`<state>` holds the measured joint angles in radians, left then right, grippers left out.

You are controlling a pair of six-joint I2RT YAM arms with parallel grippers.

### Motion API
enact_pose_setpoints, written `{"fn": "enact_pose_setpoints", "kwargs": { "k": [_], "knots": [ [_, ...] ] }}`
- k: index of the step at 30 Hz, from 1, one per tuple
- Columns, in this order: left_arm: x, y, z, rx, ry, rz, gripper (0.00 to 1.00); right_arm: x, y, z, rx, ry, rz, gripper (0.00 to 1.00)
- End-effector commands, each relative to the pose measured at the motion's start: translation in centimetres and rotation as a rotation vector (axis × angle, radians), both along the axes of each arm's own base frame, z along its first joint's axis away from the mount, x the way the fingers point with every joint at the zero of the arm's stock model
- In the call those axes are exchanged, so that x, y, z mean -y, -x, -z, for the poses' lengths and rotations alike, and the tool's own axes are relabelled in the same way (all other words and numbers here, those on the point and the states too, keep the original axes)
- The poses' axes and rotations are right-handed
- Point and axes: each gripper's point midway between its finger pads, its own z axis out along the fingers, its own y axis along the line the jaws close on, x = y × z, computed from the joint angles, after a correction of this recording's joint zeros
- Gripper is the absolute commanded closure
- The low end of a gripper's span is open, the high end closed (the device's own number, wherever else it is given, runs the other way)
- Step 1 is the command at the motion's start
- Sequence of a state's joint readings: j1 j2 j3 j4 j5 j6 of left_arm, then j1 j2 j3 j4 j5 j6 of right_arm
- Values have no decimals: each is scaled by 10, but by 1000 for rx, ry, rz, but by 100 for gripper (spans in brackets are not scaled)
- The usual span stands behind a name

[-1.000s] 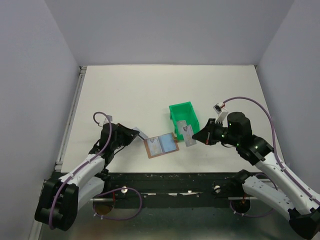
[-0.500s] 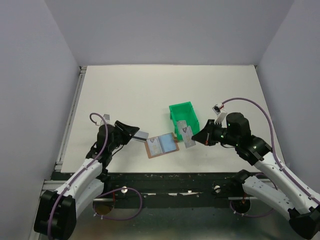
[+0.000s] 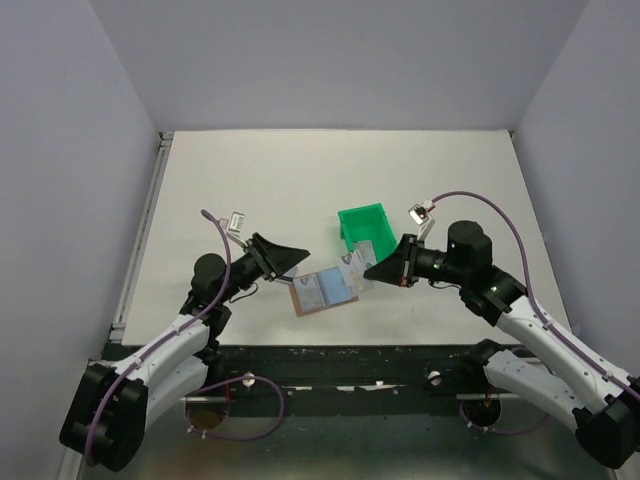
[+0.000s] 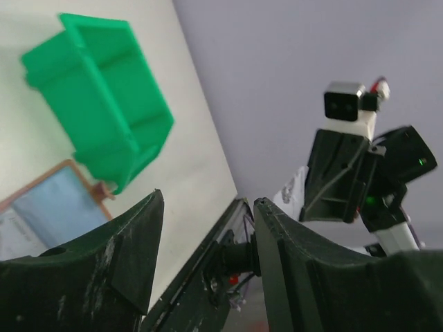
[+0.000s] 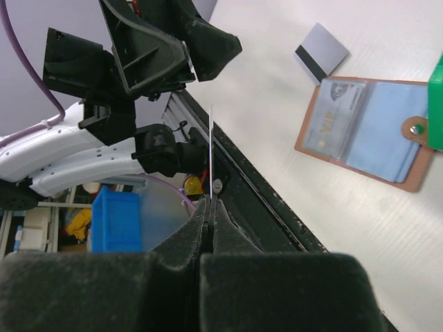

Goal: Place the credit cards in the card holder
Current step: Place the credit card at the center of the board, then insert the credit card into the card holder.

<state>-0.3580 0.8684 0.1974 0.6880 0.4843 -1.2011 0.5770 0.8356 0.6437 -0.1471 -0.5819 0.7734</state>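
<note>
Pose: left arm reaches right along the near table edge with its wrist lifted, and the left gripper (image 3: pixel 292 256) aims toward the green plastic bin (image 3: pixel 364 228). Its jaws are spread well apart with nothing between them. Right arm reaches left with a bent elbow, and the right gripper (image 3: pixel 375 271) is held high near the bin's near corner. Its jaws are clamped tight on a thin pale credit card (image 5: pixel 210 149).

Hard to read: the held card is edge-on in the right wrist view, just a thin line, so we can't tell its face. The left wrist view cuts off the tan-brown leather card holder (image 4: pixel 52 207) behind a finger and the frame edge.

Holder lies open and flat on the white table (image 3: pixel 300 180) between the two grippers. Its long axis runs roughly left-right, with the snap-tab end toward the bin. A pale blue card (image 5: pixel 333 117) sits in the pocket away from the tab. A grey card with a dark stripe (image 5: pixel 322 52) lies flat just beside that end, apart from it. Held card sticks straight out of the fingertips, pointing toward the left arm.
</note>
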Motion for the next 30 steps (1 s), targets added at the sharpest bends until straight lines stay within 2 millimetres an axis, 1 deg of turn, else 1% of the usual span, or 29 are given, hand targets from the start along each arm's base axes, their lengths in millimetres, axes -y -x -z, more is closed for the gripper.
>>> {"fn": "enact_pose_setpoints", "kwargs": {
  "k": [1,4,8,15,18,26,30],
  "knots": [
    [35,32,-56,221,75,198,36,-9,7,-19,19,-82,-60,100],
    [46,43,-62,248,94,239,36,-8,8,-19,18,-84,-61,100],
    [54,53,-67,264,123,272,35,-8,8,-18,16,-83,-58,100],
    [67,59,-64,248,130,300,35,-9,10,-19,12,-91,-68,100],
    [72,61,-68,255,138,310,35,-9,11,-20,10,-97,-72,100],
    [89,64,-76,274,150,348,49,-10,13,-19,0,-98,-88,100],
    [95,66,-79,280,168,364,64,-11,13,-17,-10,-97,-91,100]
  ]
}}
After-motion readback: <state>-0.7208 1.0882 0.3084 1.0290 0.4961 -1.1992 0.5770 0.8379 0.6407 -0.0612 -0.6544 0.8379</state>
